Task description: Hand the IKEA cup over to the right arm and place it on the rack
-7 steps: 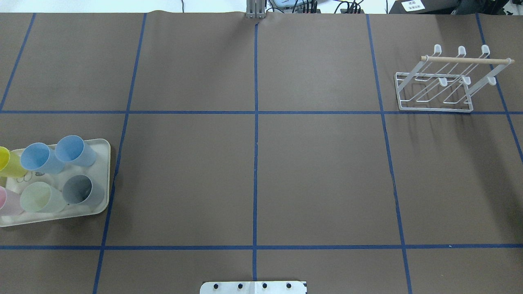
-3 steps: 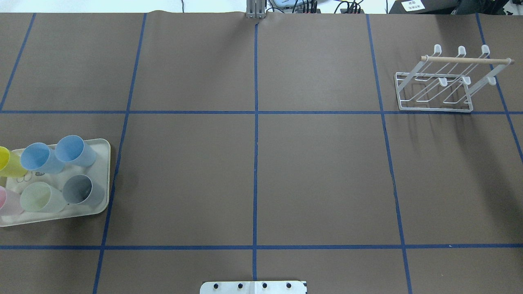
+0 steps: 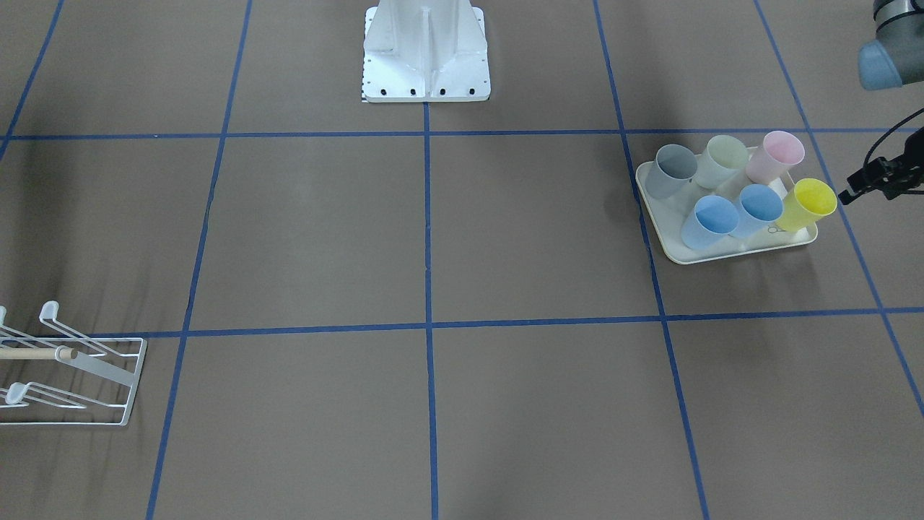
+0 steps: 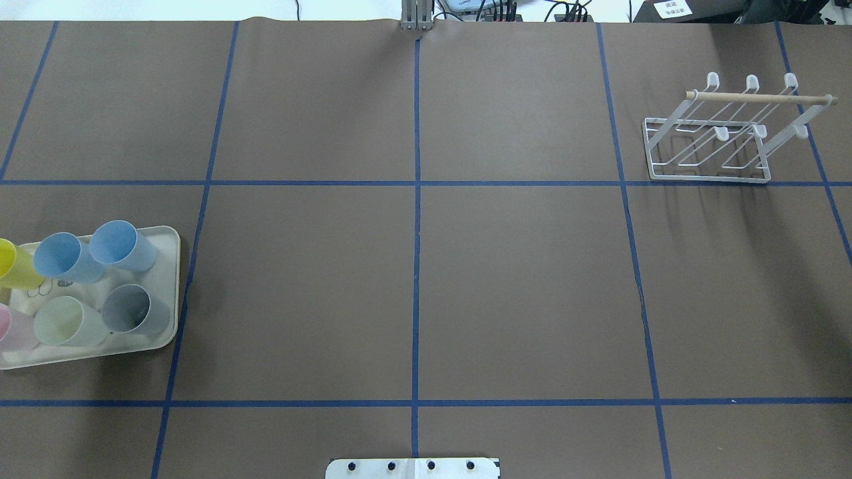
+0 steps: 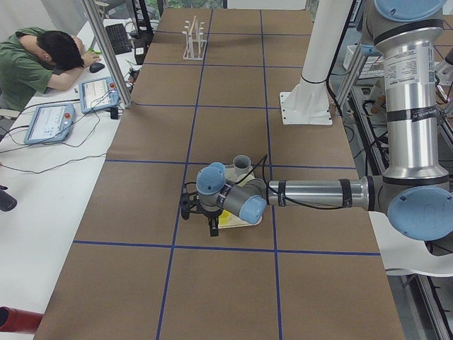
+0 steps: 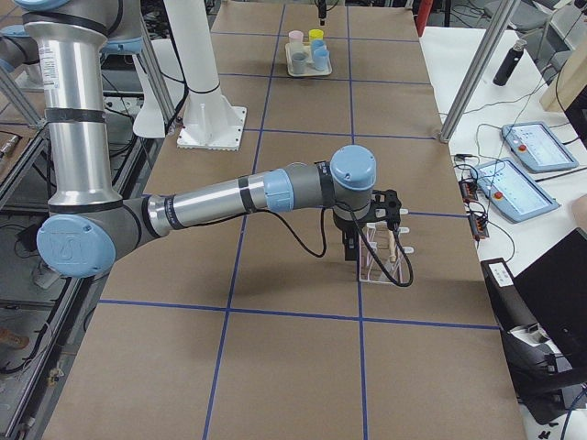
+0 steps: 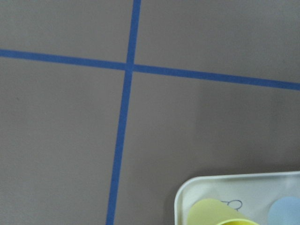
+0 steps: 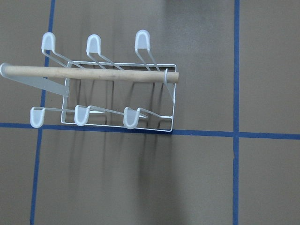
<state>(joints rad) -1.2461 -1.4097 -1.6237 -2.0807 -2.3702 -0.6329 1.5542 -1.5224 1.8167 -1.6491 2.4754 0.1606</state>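
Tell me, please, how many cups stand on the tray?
6, all on the tray: grey, pale green, pink nearer the robot; two blue, yellow farther.

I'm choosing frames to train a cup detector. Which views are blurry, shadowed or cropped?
Left wrist view: soft all over, the yellow cup and tray cropped at the bottom edge. Right wrist view: rack sharp, streaky shadows falling below it. Overhead view: evenly lit, no glare, pink cup cut by the frame edge.

Cream tray [image 4: 173,273] on the brown table [image 4: 519,286] (blue tape grid [image 4: 417,266]), person [image 5: 32,60] slumped at side desk [image 5: 28,184].
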